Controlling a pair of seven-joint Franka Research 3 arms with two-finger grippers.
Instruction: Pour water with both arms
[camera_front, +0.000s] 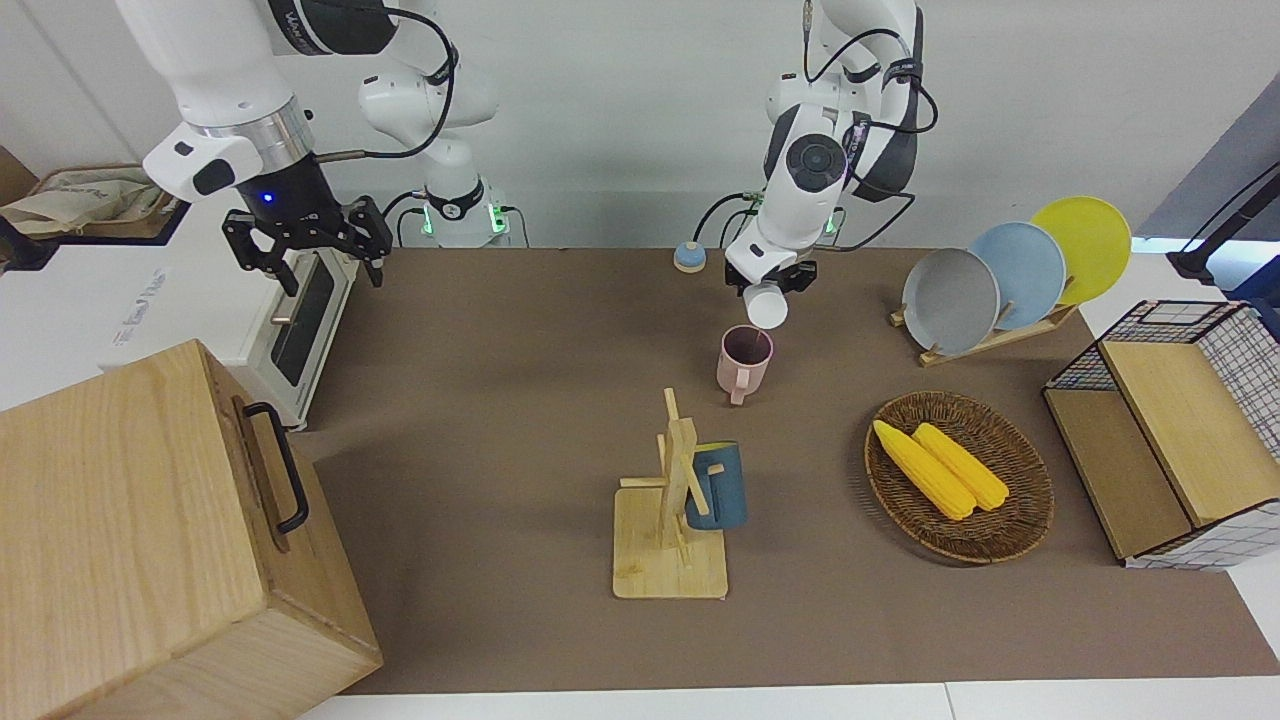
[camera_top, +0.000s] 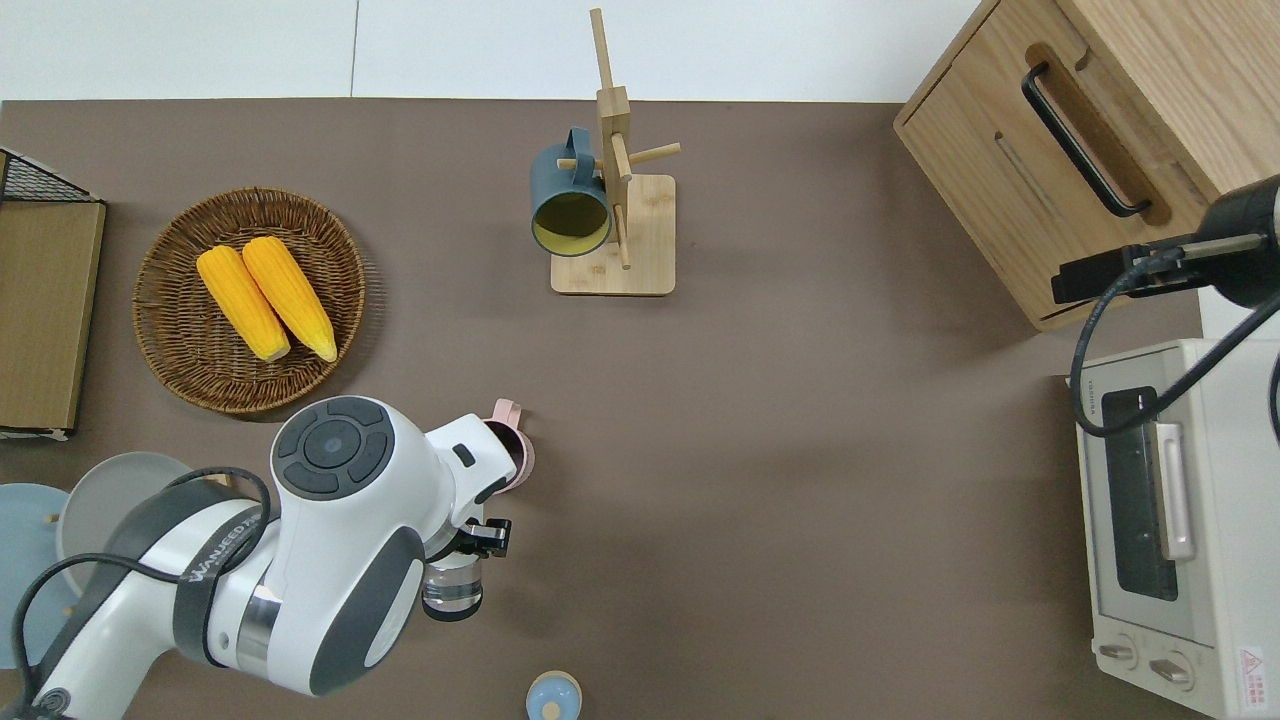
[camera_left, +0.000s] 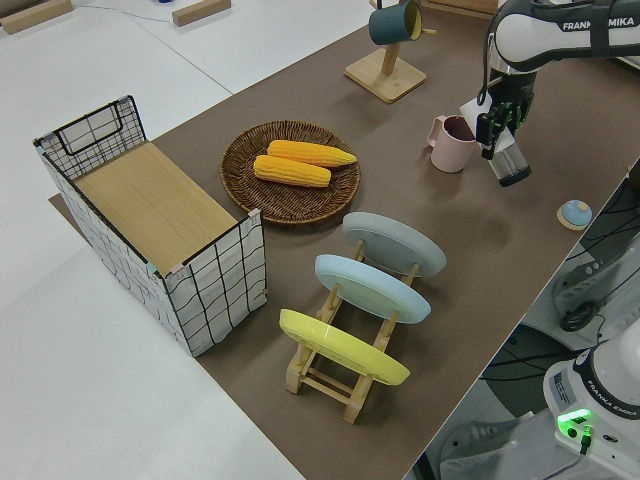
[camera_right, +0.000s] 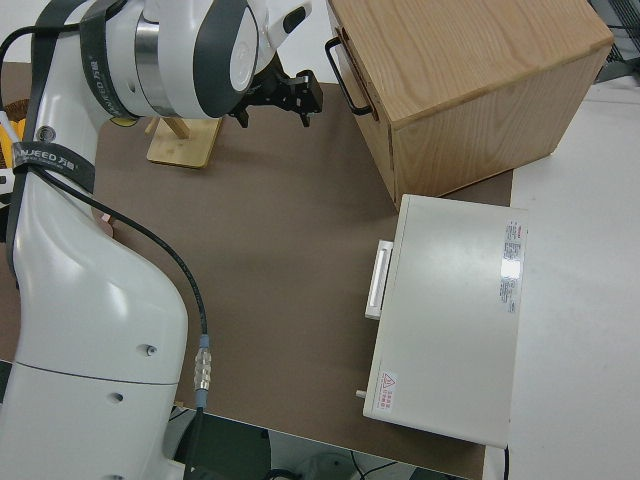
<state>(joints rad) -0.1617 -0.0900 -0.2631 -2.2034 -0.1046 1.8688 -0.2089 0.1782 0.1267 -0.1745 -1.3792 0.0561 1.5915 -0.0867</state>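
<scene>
My left gripper (camera_front: 775, 283) is shut on a clear bottle (camera_front: 768, 306) and holds it tilted just above the table. It is next to the pink mug (camera_front: 745, 362), on the side nearer to the robots. The bottle also shows in the overhead view (camera_top: 452, 590) and the left side view (camera_left: 508, 160), close to the mug (camera_top: 512, 456) (camera_left: 452, 143). I cannot tell whether water flows. The mug stands upright, its handle pointing away from the robots. My right gripper (camera_front: 305, 255) is open and empty, up in the air by the toaster oven (camera_front: 300, 320).
A blue bottle cap (camera_top: 553, 696) lies near the robots' table edge. A wooden mug rack (camera_top: 615, 230) holds a dark blue mug (camera_top: 570, 205). A wicker basket (camera_top: 180, 370) holds two corn cobs. There is also a plate rack (camera_front: 990, 335), a wire crate (camera_front: 1240, 340) and a wooden box (camera_front: 130, 520).
</scene>
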